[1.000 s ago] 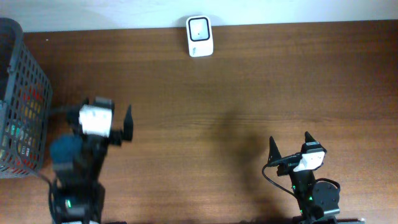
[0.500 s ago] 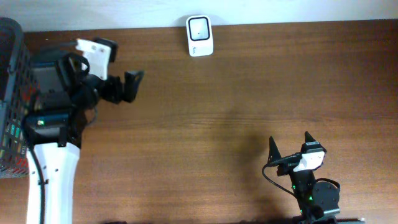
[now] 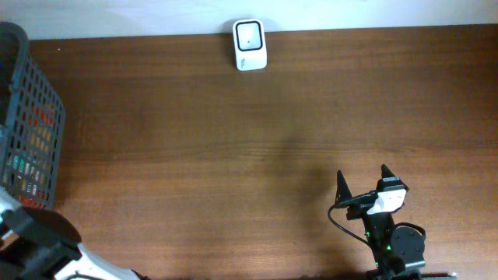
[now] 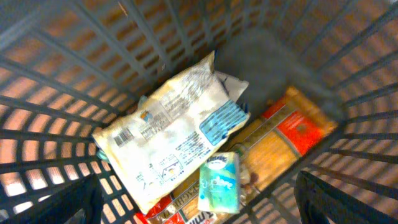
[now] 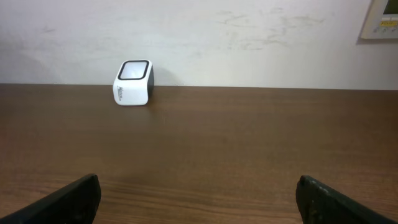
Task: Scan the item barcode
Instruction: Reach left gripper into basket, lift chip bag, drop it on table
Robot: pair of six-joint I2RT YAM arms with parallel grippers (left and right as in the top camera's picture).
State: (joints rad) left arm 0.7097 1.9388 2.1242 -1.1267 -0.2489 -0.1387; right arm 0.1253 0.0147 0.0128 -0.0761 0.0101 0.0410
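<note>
In the left wrist view I look down into the dark mesh basket (image 4: 348,118). Inside lie a white pouch (image 4: 168,130) with a barcode (image 4: 124,135) near its left end, a teal tissue pack (image 4: 219,183) and an orange-red pasta packet (image 4: 292,134). My left gripper (image 4: 202,208) hangs open above them, touching nothing. The white scanner (image 3: 250,45) stands at the table's far edge, also seen as the scanner (image 5: 132,83) in the right wrist view. My right gripper (image 3: 362,175) rests open and empty near the front right.
The basket (image 3: 31,117) fills the table's left edge. Part of the left arm (image 3: 39,249) shows at the bottom-left corner. A pale wall (image 5: 249,37) rises behind the scanner.
My left arm swung from the left part of the table up and over to the basket, leaving most of the overhead view. The right arm stayed still.
</note>
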